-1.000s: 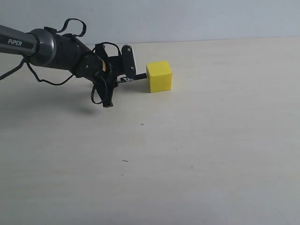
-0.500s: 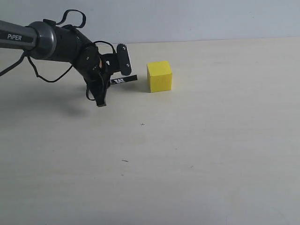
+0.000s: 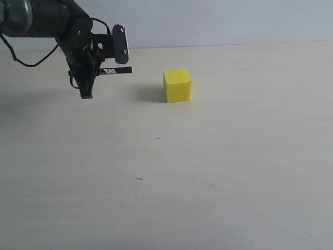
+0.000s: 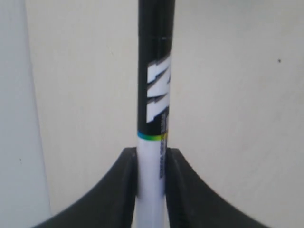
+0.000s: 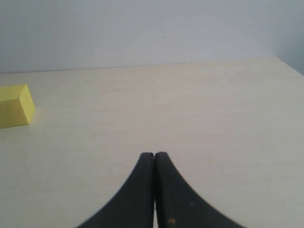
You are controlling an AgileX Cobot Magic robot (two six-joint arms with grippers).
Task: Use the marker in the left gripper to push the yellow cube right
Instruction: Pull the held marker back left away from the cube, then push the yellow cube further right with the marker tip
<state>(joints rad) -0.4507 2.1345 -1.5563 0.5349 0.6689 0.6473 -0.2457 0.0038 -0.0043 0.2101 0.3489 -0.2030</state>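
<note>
Exterior view: a pale, light-wood bench (image 3: 218,166) fills most of the frame, with a plain grey-white wall (image 3: 234,21) behind it. At the upper left, the black clawed left hand (image 3: 101,67) reaches in on a dark arm trailing a black cable (image 3: 31,62). It is clamped on a slim whiteboard marker (image 3: 117,70) with a black end bearing white print. The marker lies roughly level and its black end points toward the cube. A small bright yellow cube with matte faces (image 3: 177,85) sits on the bench to the right of the marker, apart from it, with bare bench between the two. The cube rests flat and casts a soft shadow toward the left.

Left wrist view: the left hand (image 4: 152,190) shows as two curved black fingers (image 4: 118,190) pressed against either side of the marker (image 4: 154,95). The white barrel sits between the fingers. Beyond them come a thin multicoloured ring and then the black section with its white print. Pale bench (image 4: 228,118) lies behind.

Right wrist view: the black right hand (image 5: 154,190) has its two fingertips together, holding nothing. It hangs over bare bench (image 5: 213,118). The yellow cube (image 5: 15,106) appears at the edge of this frame, well apart from this hand, with the wall (image 5: 142,28) beyond.
</note>
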